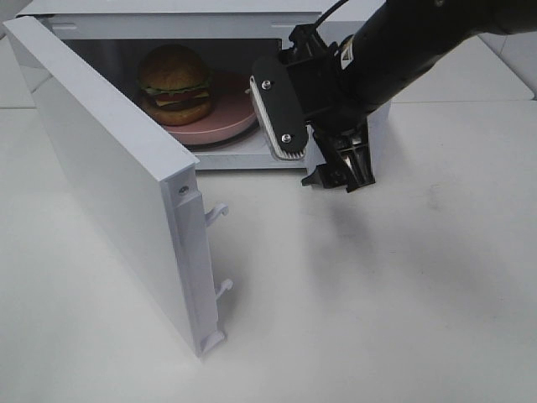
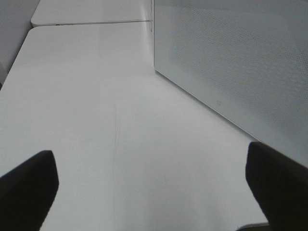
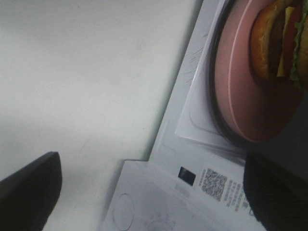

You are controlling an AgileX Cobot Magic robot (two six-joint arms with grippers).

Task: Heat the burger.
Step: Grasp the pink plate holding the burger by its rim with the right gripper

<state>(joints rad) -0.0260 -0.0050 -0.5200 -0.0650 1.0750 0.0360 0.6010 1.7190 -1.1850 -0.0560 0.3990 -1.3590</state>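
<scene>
The burger (image 1: 175, 82), with a brown bun, lettuce and dark filling, sits on a pink plate (image 1: 231, 109) inside the open white microwave (image 1: 168, 10). My right gripper (image 1: 310, 143) hangs just outside the cavity's front right corner, open, with nothing between its fingers. In the right wrist view the burger (image 3: 279, 43) and plate (image 3: 240, 91) lie beyond the microwave's sill, and the right gripper (image 3: 153, 192) stands wide. The left gripper (image 2: 153, 187) is open over the bare table, beside the microwave door (image 2: 231, 62). It does not show in the exterior view.
The microwave door (image 1: 117, 176) swings out wide to the front left, with its latch hooks (image 1: 216, 214) on the free edge. White table (image 1: 377, 294) spreads in front of and to the right of the oven.
</scene>
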